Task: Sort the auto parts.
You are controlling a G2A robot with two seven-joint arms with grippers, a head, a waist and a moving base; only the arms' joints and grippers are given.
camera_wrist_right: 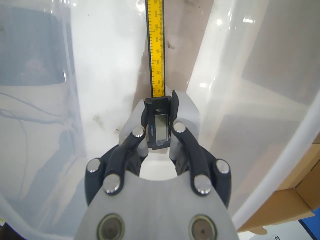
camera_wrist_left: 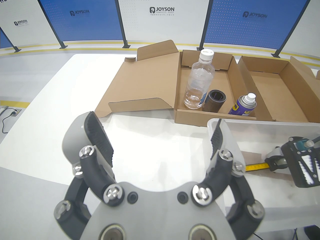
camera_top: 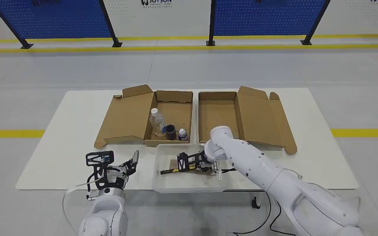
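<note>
Possibly the caliper (camera_wrist_right: 157, 38), pinched by the right gripper (camera_wrist_right: 160, 116) only at its display end inside the plastic bin (camera_wrist_right: 275, 126), could pivot and catch the bin wall when lifted; the left gripper (camera_wrist_left: 155, 123) hangs wide open.

The left gripper (camera_wrist_left: 155, 121) hangs over the white table (camera_wrist_left: 62, 106), jaws spread wide. Taking its pointing direction as twelve o'clock, an open cardboard box (camera_wrist_left: 145, 81) lies at one o'clock, holding an upright clear bottle (camera_wrist_left: 198, 83), a black cylinder (camera_wrist_left: 214, 101) and a spray can (camera_wrist_left: 243, 106). A second box (camera_wrist_left: 297, 81) sits at two o'clock. At three o'clock, inside a clear bin (camera_wrist_left: 250, 122), the right gripper (camera_wrist_left: 277, 160) holds a yellow caliper (camera_wrist_left: 257, 167).
</note>
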